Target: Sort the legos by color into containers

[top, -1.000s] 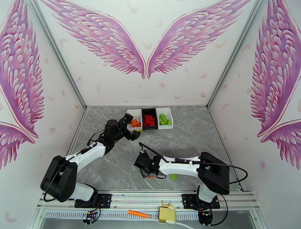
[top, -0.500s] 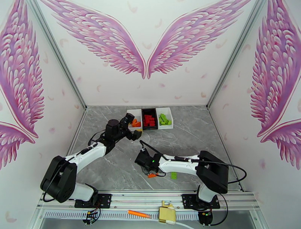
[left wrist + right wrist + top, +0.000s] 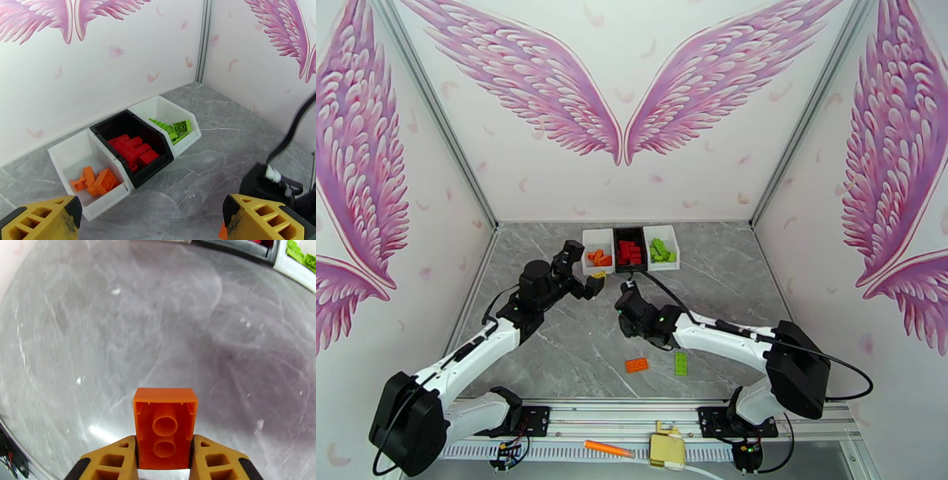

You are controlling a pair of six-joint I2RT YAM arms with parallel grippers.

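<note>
Near rail: orange marker pen [image 3: 608,448] lying flat, off the table.

On the grey table [image 3: 553,347], near middle: loose orange plate [image 3: 637,365] and loose green plate [image 3: 681,363]. Side by side, apart, neither touched by a gripper.

Farther in, centre: right gripper [image 3: 626,298] clenched on an orange brick [image 3: 165,417] — pinched by its sides between the yellow fingers [image 3: 114,461]. Hollow underside facing the wrist camera. Lifted clear of the table, just near of the black bin [image 3: 114,128].

Left of that: left gripper [image 3: 584,267] released, jaws spread wide, nothing between the fingers [image 3: 43,219]. Hovering just near of the left white bin [image 3: 73,152].

Far end of the table, close to the back wall: three bins touching in a row.
- Left white bin: orange legos [image 3: 96,179].
- Black bin in the middle: red legos [image 3: 132,148].
- Right white bin [image 3: 158,108]: green legos [image 3: 175,128].

One colour per bin — no mixing visible.
</note>
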